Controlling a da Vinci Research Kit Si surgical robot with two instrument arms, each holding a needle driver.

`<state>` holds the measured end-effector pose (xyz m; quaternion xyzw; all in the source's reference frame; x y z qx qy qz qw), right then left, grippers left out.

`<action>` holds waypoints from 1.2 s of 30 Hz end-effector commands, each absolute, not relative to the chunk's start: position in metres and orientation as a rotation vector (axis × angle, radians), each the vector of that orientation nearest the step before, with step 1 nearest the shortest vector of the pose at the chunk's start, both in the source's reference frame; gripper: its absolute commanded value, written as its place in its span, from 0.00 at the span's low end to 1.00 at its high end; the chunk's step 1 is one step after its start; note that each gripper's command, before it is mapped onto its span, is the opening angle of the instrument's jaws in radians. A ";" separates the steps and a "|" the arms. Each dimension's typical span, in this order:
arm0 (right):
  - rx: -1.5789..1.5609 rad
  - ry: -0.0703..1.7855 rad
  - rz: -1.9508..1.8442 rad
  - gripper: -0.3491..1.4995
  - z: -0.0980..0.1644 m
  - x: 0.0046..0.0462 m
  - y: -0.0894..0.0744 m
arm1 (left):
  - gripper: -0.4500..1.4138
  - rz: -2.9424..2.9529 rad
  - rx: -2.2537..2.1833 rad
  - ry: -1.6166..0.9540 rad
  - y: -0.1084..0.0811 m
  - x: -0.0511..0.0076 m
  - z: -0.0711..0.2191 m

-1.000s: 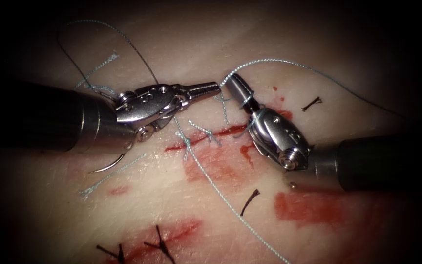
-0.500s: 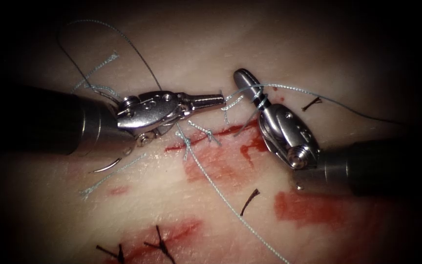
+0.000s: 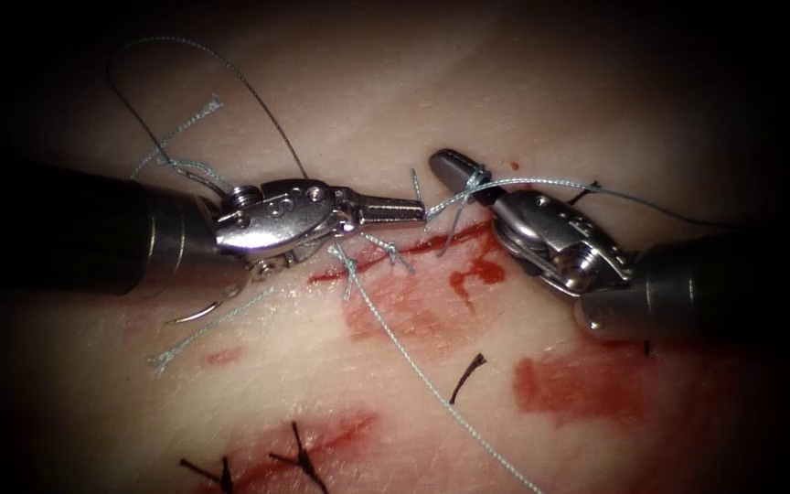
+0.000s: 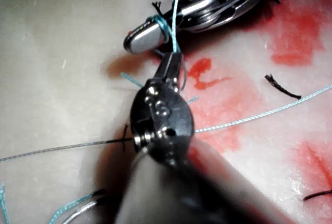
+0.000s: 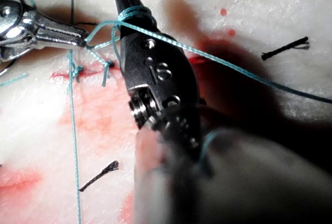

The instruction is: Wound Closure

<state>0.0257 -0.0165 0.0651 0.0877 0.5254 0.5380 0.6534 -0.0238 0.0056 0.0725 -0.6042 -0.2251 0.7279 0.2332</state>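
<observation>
My left tool (image 3: pixel 413 211) comes in from the left, its jaws pressed together on the long part of the pale blue thread (image 3: pixel 541 184) just above the cut (image 3: pixel 432 245); I see the same pinch from the left wrist view (image 4: pixel 174 60). My right tool (image 3: pixel 445 165) lies just to the right of it, tip pointing up and to the left, jaws closed on nothing that I can make out, with the thread wound in a loop around them near the tip. The right wrist view shows that loop (image 5: pixel 132 12) circling the closed jaws and one strand running from it to the left tool's tip (image 5: pixel 78 38). From the loop the thread runs off to the far right across the tissue (image 3: pixel 596 91).

The needle (image 3: pixel 205 309) lies free on the tissue left of the cut, just under my left tool's wrist, held by neither tool and not in the tissue. A long strand of thread (image 3: pixel 432 380) runs from the cut down toward the near right. Red fluid (image 3: pixel 578 384) stains the tissue around the cut, and short dark cut ends of thread (image 3: pixel 468 375) lie nearby.
</observation>
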 end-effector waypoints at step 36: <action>0.298 1.134 1.120 0.27 0.068 0.0271 -0.021 | 0.00 1.973 -1.687 -0.624 0.006 -0.0245 0.071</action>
